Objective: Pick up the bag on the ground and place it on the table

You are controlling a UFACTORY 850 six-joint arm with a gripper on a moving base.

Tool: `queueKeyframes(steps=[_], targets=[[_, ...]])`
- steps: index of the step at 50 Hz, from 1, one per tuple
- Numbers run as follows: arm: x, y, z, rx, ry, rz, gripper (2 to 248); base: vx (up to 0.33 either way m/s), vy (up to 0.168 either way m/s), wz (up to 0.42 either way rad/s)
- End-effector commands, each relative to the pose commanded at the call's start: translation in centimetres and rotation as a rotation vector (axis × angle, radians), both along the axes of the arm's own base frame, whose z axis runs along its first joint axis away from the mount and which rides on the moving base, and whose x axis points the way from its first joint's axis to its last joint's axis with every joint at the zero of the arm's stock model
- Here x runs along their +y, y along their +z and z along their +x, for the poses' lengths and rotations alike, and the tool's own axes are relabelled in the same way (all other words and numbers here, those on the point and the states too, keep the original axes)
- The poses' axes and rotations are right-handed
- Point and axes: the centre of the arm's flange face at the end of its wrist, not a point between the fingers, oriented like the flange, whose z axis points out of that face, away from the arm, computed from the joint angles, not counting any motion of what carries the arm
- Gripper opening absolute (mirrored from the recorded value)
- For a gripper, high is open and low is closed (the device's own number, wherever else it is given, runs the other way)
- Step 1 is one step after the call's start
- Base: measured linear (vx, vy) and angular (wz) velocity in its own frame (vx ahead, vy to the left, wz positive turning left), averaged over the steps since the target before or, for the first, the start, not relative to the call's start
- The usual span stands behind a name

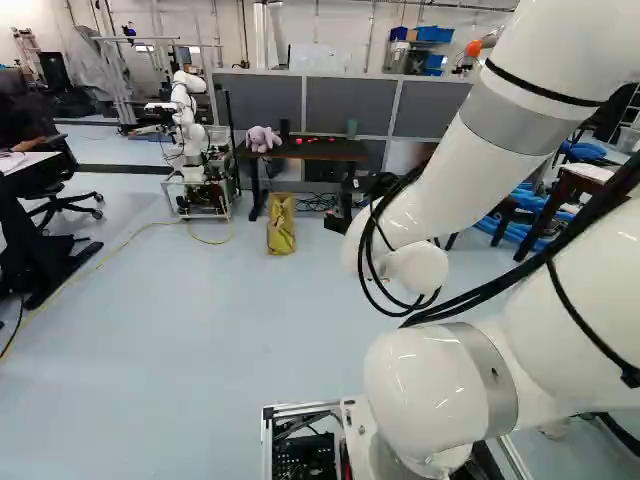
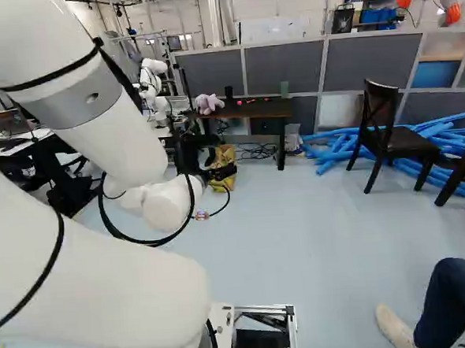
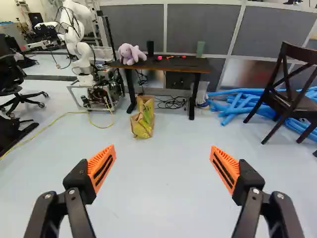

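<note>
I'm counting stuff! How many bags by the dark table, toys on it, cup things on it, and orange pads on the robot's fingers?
Bags by the dark table: 1
Toys on it: 1, the purple one
Cup things on it: 2, one black, one green
Orange pads: 2
Total: 6

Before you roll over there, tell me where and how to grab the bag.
I'd pinch the bag by its top edge, coming from the near side with the open gripper tilted slightly down. It stands upright, taller than wide, so the top looks easiest to reach; the table behind it may hinder other approaches. I can't make out handles.
</note>
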Motion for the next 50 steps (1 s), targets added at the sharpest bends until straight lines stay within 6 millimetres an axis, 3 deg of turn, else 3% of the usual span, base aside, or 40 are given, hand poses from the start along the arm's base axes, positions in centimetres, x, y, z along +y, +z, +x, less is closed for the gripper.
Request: queueKeyframes(steps=[37,50], targets=[[0.0,0.0,0.0,0.0,0.0,0.0,247,0.189,0.006,-0.003],[0.0,0.0,0.0,0.0,0.0,0.0,247,0.185,0.038,0.164]])
